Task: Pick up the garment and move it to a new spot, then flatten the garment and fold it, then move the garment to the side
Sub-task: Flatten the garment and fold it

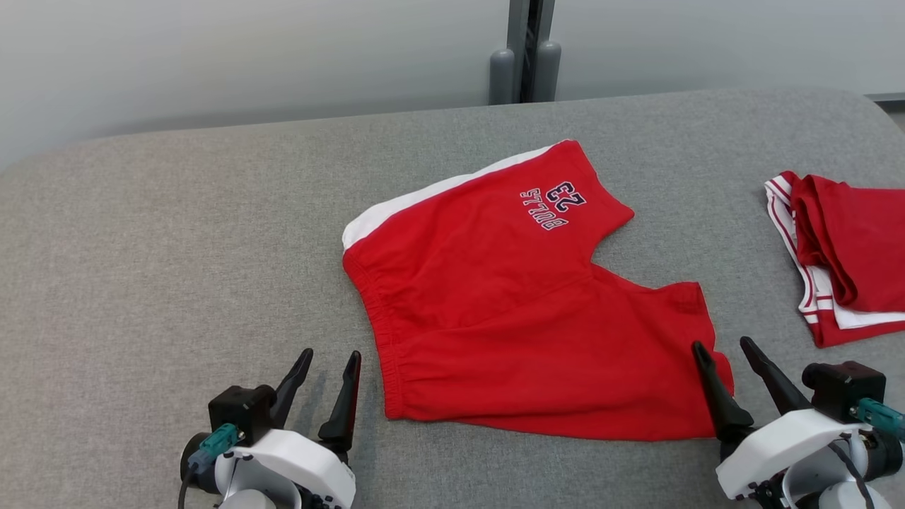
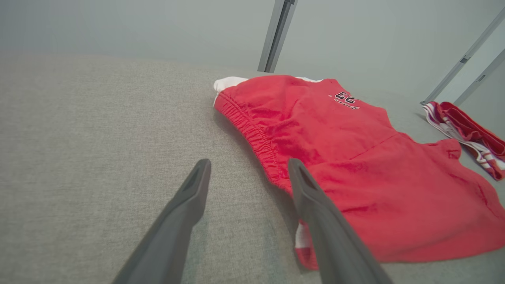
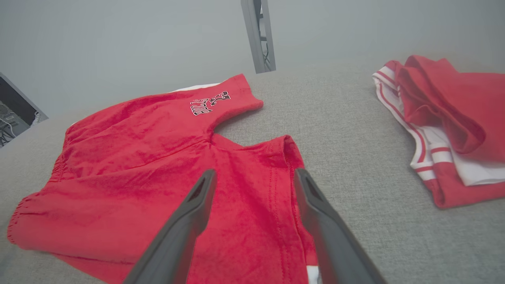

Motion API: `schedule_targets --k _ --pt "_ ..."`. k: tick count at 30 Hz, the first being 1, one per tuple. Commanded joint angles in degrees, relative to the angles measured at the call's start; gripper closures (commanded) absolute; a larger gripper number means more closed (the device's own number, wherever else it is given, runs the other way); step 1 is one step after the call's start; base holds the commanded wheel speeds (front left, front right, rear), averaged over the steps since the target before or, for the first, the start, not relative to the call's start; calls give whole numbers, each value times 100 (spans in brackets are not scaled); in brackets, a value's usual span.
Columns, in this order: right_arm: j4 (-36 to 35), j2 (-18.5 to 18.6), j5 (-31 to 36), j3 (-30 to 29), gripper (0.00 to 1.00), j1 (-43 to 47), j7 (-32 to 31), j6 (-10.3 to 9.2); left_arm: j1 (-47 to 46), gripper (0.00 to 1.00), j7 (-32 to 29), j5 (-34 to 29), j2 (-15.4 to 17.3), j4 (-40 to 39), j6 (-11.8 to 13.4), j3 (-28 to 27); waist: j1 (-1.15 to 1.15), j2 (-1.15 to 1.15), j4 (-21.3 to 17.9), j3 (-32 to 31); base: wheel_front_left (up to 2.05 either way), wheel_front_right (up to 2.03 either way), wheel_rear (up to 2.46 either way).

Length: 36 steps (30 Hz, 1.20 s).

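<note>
**Asker:** Where do your pincers stand?

**Me:** Both are spread wide and hold nothing. My left gripper (image 1: 330, 353) hangs just beside the near corner of the elastic waistband (image 1: 375, 318). My right gripper (image 1: 721, 343) is over the hem of the near leg (image 1: 696, 311), one finger on each side of its stitched edge. I cannot tell whether that one touches the cloth.

**Asker:** And the garment?

**Me:** The pair of red cotton shorts (image 1: 509, 311) lies spread in the middle of the grey woven tabletop (image 1: 177, 247). Its waistband is towards my left and its two legs towards my right. It lies well apart from the folded red-and-white striped garment (image 1: 848, 254) at the far right.

**Asker:** So what is the step?

**Me:** I judge the flattening nearly done and the fold next. To do it well, I should pinch both layers at each near corner and raise the two together. I would keep them low and lay the near leg over the far one, edge to edge. An uneven lift would likely skew the waistband.

**Asker:** How does the cloth look?

**Me:** It is soft, and mostly smooth. There are slight wrinkles near the gathered waistband, a white side panel (image 1: 438, 194) along the far edge, and dark lettering with a number (image 1: 555, 205) on the far leg.
</note>
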<state>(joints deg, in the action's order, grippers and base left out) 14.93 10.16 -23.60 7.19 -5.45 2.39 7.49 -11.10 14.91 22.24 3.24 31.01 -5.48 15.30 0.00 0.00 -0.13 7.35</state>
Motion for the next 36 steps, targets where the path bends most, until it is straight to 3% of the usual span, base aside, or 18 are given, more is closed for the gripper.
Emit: schedule_targets --k 1,13,23,36 --pt "6 19 77 13 0 -90 79 0 -76 0 22 46 24 -5 -15 -47 0 0 -22 52 0 0 0" --pt "-142 -70 23 414 0 -517 458 0 -1325 0 -194 497 50 536 3 -370 0 0 -424 747 0 0 0" --pt "-21 -63 19 555 0 -750 702 0 -2557 0 -729 488 357 1600 178 -467 0 0 -707 1122 0 0 0" --pt "144 -64 65 577 0 -831 783 0 -3197 0 -748 337 492 2567 27 -189 0 0 -793 1194 0 0 0"
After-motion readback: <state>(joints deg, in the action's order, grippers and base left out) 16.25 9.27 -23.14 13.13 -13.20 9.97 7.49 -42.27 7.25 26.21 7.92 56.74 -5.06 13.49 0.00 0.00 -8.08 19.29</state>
